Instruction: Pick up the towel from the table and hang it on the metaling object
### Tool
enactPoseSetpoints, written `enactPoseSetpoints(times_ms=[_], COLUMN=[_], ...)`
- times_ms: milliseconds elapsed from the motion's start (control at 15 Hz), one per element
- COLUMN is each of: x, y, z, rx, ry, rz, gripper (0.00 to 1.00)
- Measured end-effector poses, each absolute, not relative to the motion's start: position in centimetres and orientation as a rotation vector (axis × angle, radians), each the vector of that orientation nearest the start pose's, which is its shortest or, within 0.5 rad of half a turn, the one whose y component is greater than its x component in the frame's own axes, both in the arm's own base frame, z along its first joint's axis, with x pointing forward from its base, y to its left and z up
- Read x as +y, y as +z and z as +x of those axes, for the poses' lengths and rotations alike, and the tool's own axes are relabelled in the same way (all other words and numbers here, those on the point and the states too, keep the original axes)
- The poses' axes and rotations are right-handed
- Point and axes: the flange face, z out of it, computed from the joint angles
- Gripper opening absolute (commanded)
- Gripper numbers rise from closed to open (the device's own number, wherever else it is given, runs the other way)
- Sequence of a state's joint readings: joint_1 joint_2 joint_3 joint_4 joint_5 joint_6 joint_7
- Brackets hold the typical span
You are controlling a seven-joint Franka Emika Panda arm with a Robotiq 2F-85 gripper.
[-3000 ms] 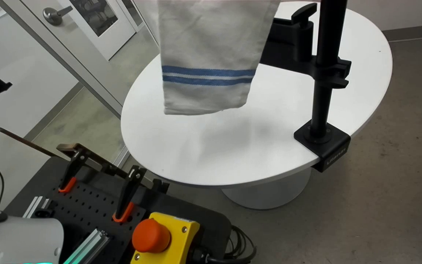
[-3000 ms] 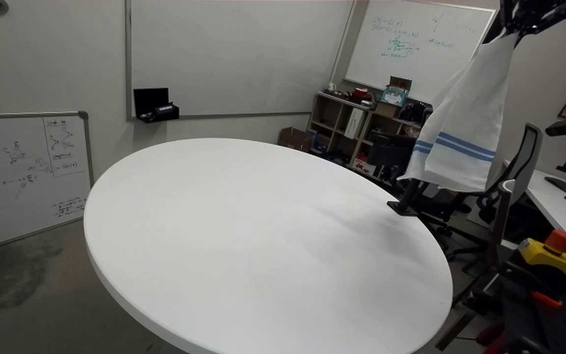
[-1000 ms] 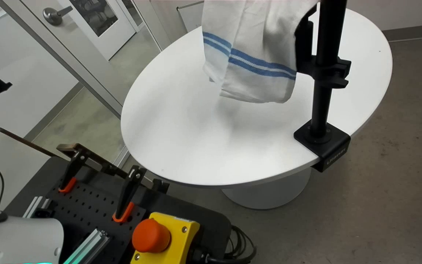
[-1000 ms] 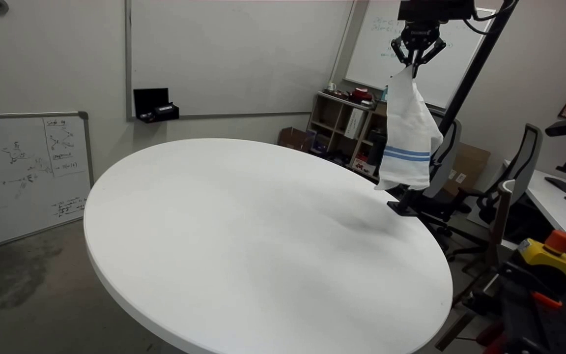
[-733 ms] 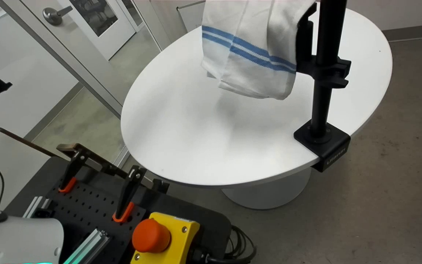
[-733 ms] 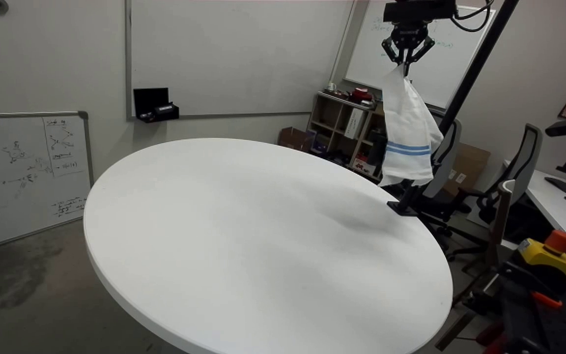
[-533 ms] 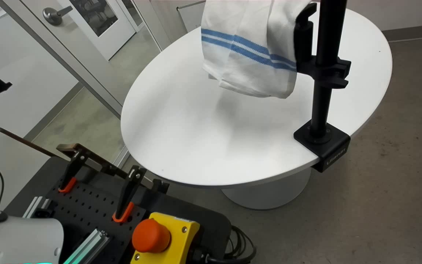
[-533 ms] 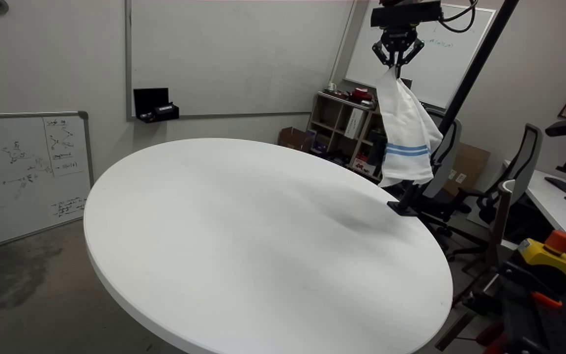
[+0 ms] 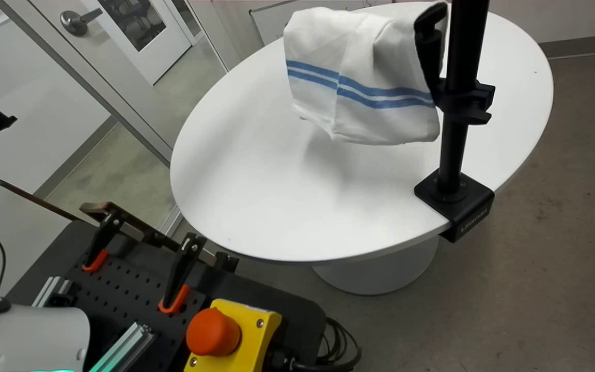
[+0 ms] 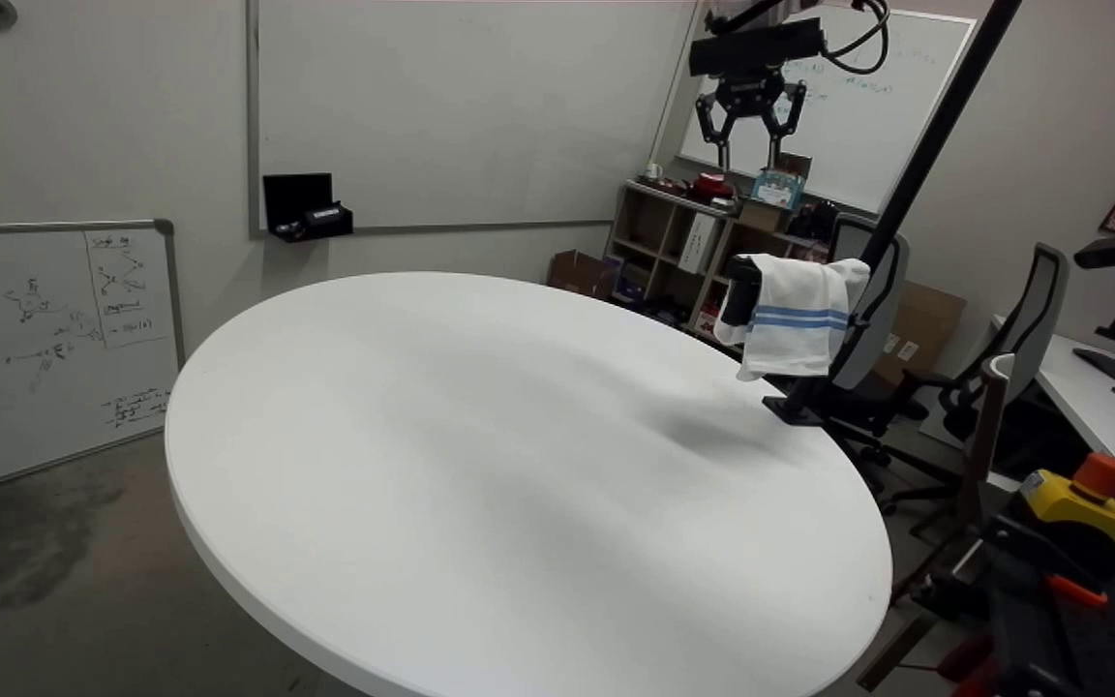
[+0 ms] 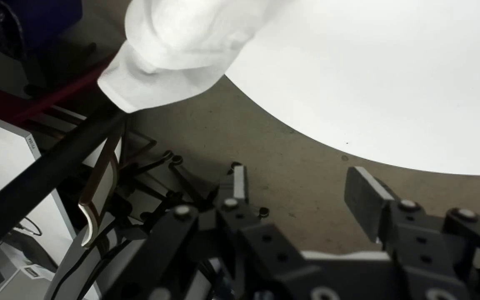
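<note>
At the far left of an exterior view, a small whiteboard (image 10: 54, 339), marked with handwriting, is seen low in front of the pale wall (image 10: 103, 126). Next, a black box (image 10: 298, 198) is mounted by the lower left corner of a large whiteboard (image 10: 480, 106). The middle is taken up by the round white bench (image 10: 480, 465), across which soft shadows are cast. Beyond its far edge, a cubby shelf (image 10: 643, 221) is stacked with mixed goods (image 10: 712, 186), most of them too small to be told. Farther right, the tool (image 10: 749, 160) is held pointed downward, higher than the blue-striped white towel (image 10: 795, 315) and well apart from it. A released state is shown: the fingers (image 11: 363, 204) are spread, and the floor (image 11: 298, 179) is seen between them in the wrist view. The towel is draped over the side arm (image 10: 741, 290) of the black pole stand (image 10: 941, 126); its lower hem (image 9: 380, 139) is suspended above the bench, and a dark end of the side arm is exposed just left of the cloth. The stand's base (image 9: 455, 206) is clamped to the bench's edge. Past the stand, a cardboard box (image 10: 930, 319) is seen between two office chairs (image 10: 1041, 310). At the far right, a white desk (image 10: 1099, 411) is partly cut off, and nearer the camera a yellow emergency-stop box (image 10: 1080, 503), topped by an orange-red button (image 10: 1103, 474), is placed on a black work surface (image 10: 1080, 639).
</note>
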State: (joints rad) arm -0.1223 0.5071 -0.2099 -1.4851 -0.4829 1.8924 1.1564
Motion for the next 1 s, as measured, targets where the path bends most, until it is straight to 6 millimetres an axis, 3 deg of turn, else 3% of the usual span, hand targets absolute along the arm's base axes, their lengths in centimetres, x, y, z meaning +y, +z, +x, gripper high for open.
enactPoseSetpoints(times_ms=[133, 467, 733, 1000], x=[-23.4, -22.0, -17.7, -12.9], y=[39.1, 40.6, 44.1, 47.0], z=[65.1, 65.5, 64.4, 60.7], rx=[-1.557, -1.577, -1.537, -1.404], ry=[0.19, 0.207, 0.253, 0.225], rz=[2.072, 2.13, 2.34, 2.557], gripper=[1.0, 1.0, 1.0, 1.0])
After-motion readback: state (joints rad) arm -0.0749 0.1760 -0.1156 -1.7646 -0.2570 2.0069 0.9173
